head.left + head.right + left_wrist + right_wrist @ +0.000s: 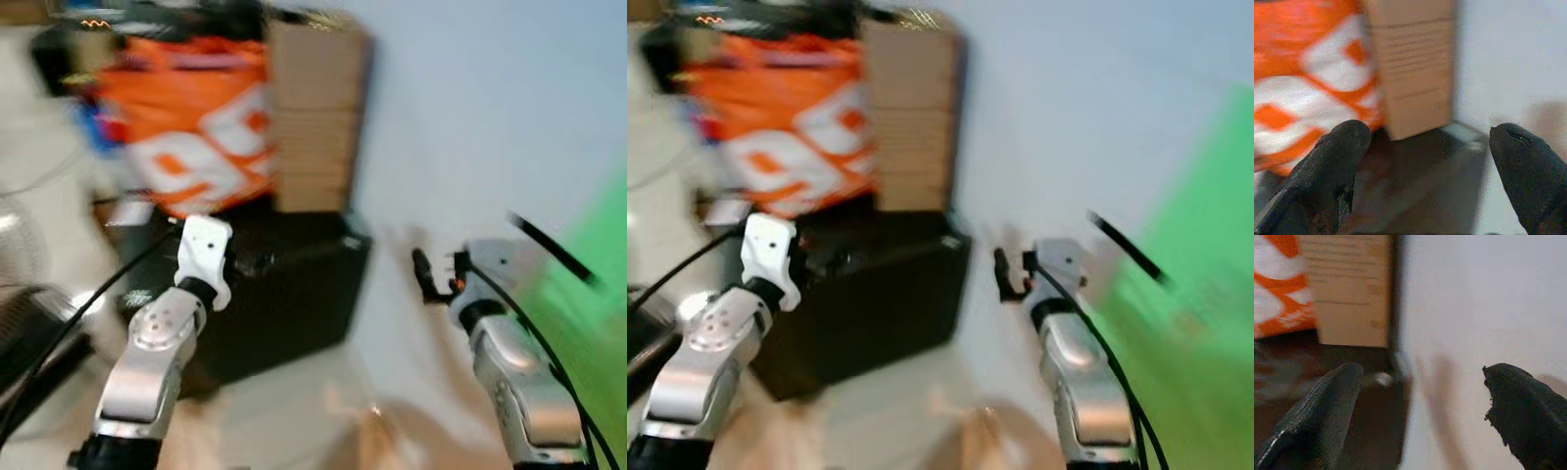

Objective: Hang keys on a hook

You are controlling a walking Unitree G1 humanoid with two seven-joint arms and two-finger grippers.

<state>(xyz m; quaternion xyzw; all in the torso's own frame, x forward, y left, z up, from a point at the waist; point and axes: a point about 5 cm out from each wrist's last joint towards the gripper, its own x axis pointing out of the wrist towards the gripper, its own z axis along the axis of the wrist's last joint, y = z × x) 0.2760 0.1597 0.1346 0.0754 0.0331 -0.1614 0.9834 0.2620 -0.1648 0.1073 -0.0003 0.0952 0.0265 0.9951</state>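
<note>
The head views are blurred by motion. My left gripper [1430, 142] is held up in front of a black case [294, 294], its two black fingers [1337, 156] wide apart and empty. My right gripper [1422, 377] is raised close to a pale wall [470, 117], to the right of the case. It is open too, with nothing between its fingers [423, 274]. A faint shadow of it falls on the wall.
A tall cardboard box [313, 117] and an orange-and-white bag [186, 117] stand on the black case against the wall. A bright green surface [588, 313] lies at the right. A round white fan [20, 245] and dark cables sit at the left, over light floor [294, 411].
</note>
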